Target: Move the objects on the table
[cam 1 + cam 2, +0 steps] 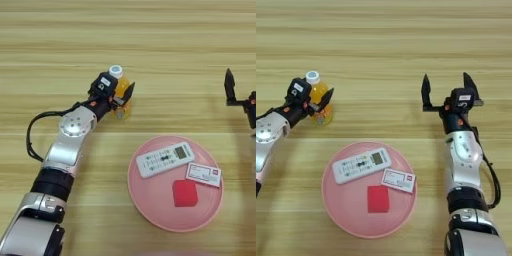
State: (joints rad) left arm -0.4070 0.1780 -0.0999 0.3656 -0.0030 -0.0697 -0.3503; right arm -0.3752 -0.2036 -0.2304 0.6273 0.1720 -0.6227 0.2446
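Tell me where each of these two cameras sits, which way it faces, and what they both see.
Left eye view: on the head, facing down at the table; left gripper at the juice bottle.
Right eye view: beside it, reaching further right; whole right gripper, open.
Shared: pink plate with remote, red block.

A light wooden counter [150, 45] fills the whole view, its plank grain running side to side, evenly lit, with soft shadows falling on the wood.
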